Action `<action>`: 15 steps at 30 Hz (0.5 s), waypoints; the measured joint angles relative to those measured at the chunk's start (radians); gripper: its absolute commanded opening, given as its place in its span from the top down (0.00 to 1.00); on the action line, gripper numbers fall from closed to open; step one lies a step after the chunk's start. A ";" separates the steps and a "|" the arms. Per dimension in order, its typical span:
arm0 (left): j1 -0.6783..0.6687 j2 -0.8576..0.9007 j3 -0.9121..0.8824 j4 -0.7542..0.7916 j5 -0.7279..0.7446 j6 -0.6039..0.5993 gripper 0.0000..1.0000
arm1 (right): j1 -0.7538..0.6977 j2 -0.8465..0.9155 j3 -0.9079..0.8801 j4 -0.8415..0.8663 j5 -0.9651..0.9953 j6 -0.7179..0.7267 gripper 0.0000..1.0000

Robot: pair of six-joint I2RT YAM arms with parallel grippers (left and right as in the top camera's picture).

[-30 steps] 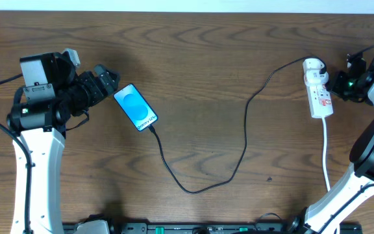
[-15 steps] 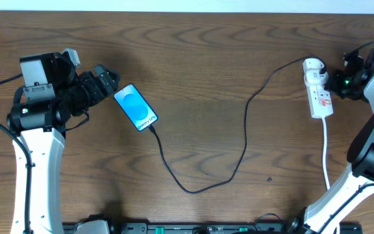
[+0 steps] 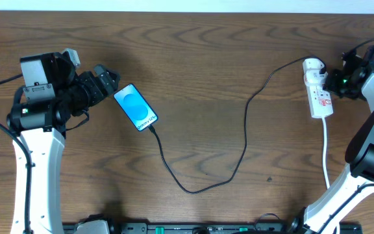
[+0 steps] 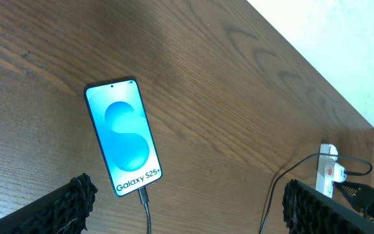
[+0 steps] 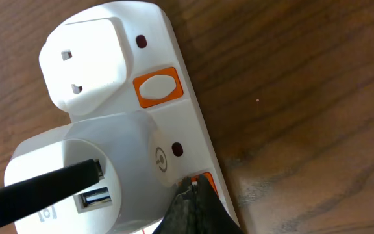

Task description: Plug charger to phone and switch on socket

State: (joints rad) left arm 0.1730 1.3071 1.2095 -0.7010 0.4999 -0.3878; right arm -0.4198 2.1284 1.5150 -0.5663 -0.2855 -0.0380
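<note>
One dark wood-grain table (image 3: 206,65), white backdrop (image 4: 343,39) | left hand (image 3: 107,77) spread wide | right hand (image 5: 190,198) pinched together at socket (image 5: 187,110)

Soft, even light from above falls on the desk (image 3: 206,78), leaving only faint, blurred shadows beside the arms and a dull sheen on the wood, with no hard glare. In the left wrist view the phone (image 4: 123,137) is sharp and its lit screen bright, while the left claw (image 4: 187,195) shows its fingers (image 4: 70,201) as dark, soft-edged masses and the pale upper right corner is washed out. The right wrist view is very close: the white socket (image 5: 174,123) is bright and fairly crisp, the right claw (image 5: 193,205) dark and out of focus.
</note>
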 measured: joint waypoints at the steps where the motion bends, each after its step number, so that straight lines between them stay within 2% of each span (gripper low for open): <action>1: 0.000 0.000 0.000 0.000 0.000 0.000 0.06 | 0.001 -0.001 -0.001 0.001 0.003 0.001 0.99; 15: 0.000 0.000 0.000 0.000 0.000 0.000 0.06 | 0.005 -0.019 -0.045 0.052 0.008 0.019 0.99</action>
State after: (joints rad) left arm 0.1730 1.3071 1.2095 -0.7010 0.4999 -0.3878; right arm -0.4145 2.1098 1.4704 -0.5140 -0.2771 -0.0185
